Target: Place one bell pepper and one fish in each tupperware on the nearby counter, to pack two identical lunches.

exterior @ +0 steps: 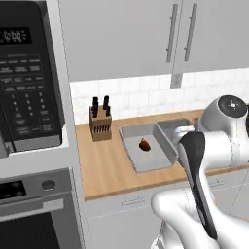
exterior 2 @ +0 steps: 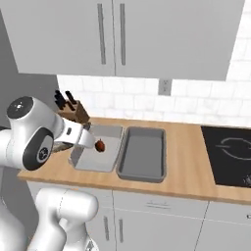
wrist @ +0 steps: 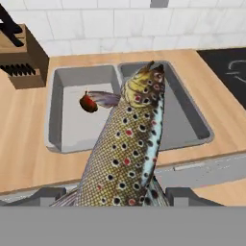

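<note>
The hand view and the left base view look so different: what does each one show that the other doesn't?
The hand view alone shows the spotted fish held between the gripper fingers, close to the lens, and a corner of the black cooktop.

The left base view alone shows the microwave, the oven beneath it and the upper cabinets.

Both show the wooden counter, the knife block, the two grey trays side by side, and the red pepper lying in the lighter tray.

The arm [exterior: 221, 141] has a glossy white rounded shell, with a long dark grey panel along one link, round dark grey caps on its joints, and a bulbous white base segment [exterior 2: 66, 208] below.
</note>
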